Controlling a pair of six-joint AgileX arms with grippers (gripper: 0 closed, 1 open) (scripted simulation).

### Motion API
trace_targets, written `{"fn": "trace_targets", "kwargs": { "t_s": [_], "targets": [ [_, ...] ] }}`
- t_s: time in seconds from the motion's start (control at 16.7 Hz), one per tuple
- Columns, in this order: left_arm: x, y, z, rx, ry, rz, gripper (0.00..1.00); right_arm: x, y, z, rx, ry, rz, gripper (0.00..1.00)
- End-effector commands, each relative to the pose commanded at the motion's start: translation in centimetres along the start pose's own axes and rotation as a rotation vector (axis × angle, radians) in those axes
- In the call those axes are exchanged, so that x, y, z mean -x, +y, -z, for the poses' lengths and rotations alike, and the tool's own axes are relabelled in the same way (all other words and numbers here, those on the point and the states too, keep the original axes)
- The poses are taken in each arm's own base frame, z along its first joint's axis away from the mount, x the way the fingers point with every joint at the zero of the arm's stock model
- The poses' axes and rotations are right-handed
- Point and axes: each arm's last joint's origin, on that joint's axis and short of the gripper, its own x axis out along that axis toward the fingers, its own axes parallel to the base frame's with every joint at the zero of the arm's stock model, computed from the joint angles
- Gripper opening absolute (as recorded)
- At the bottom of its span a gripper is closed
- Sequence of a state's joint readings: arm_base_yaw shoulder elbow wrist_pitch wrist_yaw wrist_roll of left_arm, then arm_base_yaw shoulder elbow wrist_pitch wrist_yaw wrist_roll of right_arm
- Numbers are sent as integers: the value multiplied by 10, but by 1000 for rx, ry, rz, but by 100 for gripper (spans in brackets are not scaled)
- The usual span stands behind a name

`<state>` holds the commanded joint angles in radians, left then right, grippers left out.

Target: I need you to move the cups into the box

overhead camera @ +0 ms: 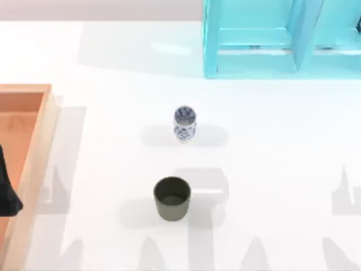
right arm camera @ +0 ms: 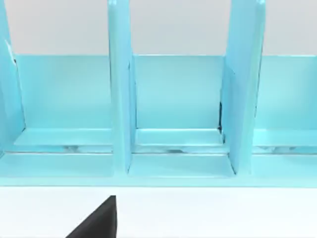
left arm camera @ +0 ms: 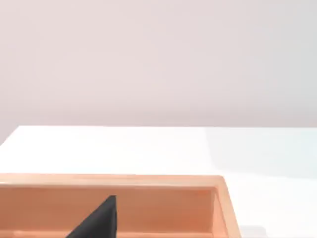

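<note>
Two cups stand upright on the white table in the top view. The narrow white cup with blue floral pattern (overhead camera: 184, 123) is near the middle. The wider dark olive-grey cup (overhead camera: 172, 197) stands nearer the front edge, apart from it. The wooden box (overhead camera: 34, 152) lies at the table's left side, with a tan rim and an orange-brown inside; its far wall (left arm camera: 148, 181) appears in the left wrist view. My left gripper (overhead camera: 8, 189) is a dark shape over the box at the left edge, far from both cups. My right gripper (right arm camera: 99, 223) faces the turquoise shelf.
A turquoise shelf unit (overhead camera: 271, 39) with upright dividers (right arm camera: 121, 99) stands at the back right of the table. White tabletop (overhead camera: 271, 169) stretches around and to the right of the cups.
</note>
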<state>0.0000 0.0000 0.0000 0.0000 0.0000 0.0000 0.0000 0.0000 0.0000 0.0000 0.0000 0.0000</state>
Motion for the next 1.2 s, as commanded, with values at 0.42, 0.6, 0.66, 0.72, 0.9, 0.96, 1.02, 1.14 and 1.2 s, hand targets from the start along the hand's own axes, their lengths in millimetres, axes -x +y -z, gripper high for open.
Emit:
{"fn": "trace_targets", "kwargs": {
  "t_s": [0.42, 0.6, 0.66, 0.72, 0.9, 0.96, 1.02, 1.14, 1.2],
  "targets": [
    [2, -5, -34, 71, 20, 54, 100, 0, 0, 0, 0, 0, 0, 100],
    [-2, -12, -70, 152, 99, 114, 100, 0, 0, 0, 0, 0, 0, 100],
    [-5, -15, -82, 181, 142, 135, 100, 0, 0, 0, 0, 0, 0, 100],
    [-10, -19, -95, 209, 193, 156, 100, 0, 0, 0, 0, 0, 0, 100],
    [-32, -36, -128, 279, 390, 208, 100, 0, 0, 0, 0, 0, 0, 100],
    [-43, -44, -136, 296, 470, 220, 100, 0, 0, 0, 0, 0, 0, 100],
    [-54, -54, -144, 307, 553, 229, 100, 0, 0, 0, 0, 0, 0, 100],
    [-79, -77, -153, 316, 728, 235, 100, 0, 0, 0, 0, 0, 0, 100],
    [-91, -91, -155, 312, 817, 232, 100, 0, 0, 0, 0, 0, 0, 100]
  ]
}}
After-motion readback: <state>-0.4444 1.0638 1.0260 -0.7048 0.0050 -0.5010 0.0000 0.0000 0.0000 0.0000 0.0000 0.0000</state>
